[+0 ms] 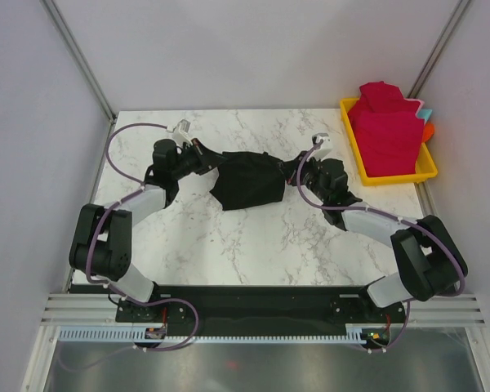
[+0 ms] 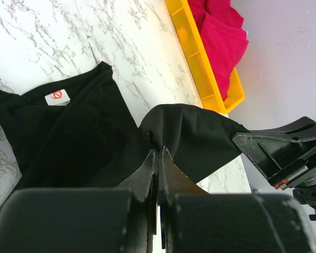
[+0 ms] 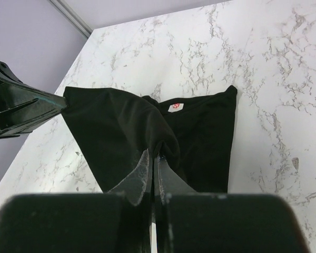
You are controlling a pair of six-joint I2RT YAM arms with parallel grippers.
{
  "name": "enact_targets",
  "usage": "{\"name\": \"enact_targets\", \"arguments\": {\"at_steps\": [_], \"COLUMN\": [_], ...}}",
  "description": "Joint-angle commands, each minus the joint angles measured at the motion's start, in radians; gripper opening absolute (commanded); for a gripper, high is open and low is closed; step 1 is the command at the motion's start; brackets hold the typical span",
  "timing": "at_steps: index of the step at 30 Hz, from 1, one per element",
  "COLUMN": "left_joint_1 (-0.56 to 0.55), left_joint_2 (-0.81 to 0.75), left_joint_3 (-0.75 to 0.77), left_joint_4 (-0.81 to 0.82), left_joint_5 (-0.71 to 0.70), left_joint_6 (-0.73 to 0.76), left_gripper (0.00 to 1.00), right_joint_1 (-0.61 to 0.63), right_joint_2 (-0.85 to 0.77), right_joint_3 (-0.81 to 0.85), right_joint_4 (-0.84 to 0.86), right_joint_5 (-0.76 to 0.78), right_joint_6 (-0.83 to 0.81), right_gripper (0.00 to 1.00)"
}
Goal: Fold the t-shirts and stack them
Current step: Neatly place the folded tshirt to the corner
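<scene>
1. White marbled table (image 1: 253,245): carries everything.
2. Black t-shirt (image 1: 247,181): mid-table, bunched, strung between the two arms, lower part resting on the table. Soft, light and limp, so it will sag and crease wherever unsupported. Best taken at hem corners or shoulder seams, pinching both layers.
3. Yellow tray (image 1: 392,175), far right: crimson t-shirts (image 1: 385,126) heaped in it; count unclear, possibly two or three.
4. Left jaws: pinched tight on a fold of the black cloth. Right jaws: likewise, on the opposite side.
5. Neck label (image 2: 57,96): faces up, collar end lying on the table.
</scene>
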Motion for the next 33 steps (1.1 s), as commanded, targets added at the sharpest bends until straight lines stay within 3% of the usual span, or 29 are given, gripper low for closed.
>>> {"name": "enact_targets", "arguments": {"at_steps": [1, 14, 24, 33], "left_joint_1": [-0.004, -0.011, -0.002, 0.084], "left_joint_2": [-0.063, 0.005, 0.048, 0.151], "left_joint_3": [-0.025, -0.026, -0.034, -0.068], "left_joint_4": [0.077, 0.154, 0.154, 0.25], "left_joint_5": [0.005, 0.037, 0.007, 0.05], "left_joint_6": [-0.002, -0.041, -0.074, -0.197], "left_gripper": [0.02, 0.02, 0.02, 0.02], "right_joint_1": [0.006, 0.027, 0.038, 0.038], "right_joint_2": [-0.052, -0.115, -0.066, 0.046], "right_joint_3": [-0.029, -0.165, -0.052, 0.092], "right_joint_4": [0.113, 0.29, 0.166, 0.074], "right_joint_5": [0.018, 0.052, 0.058, 0.053], "right_joint_6": [-0.021, -0.065, -0.113, -0.14], "right_gripper": [0.0, 0.0, 0.0, 0.0]}}
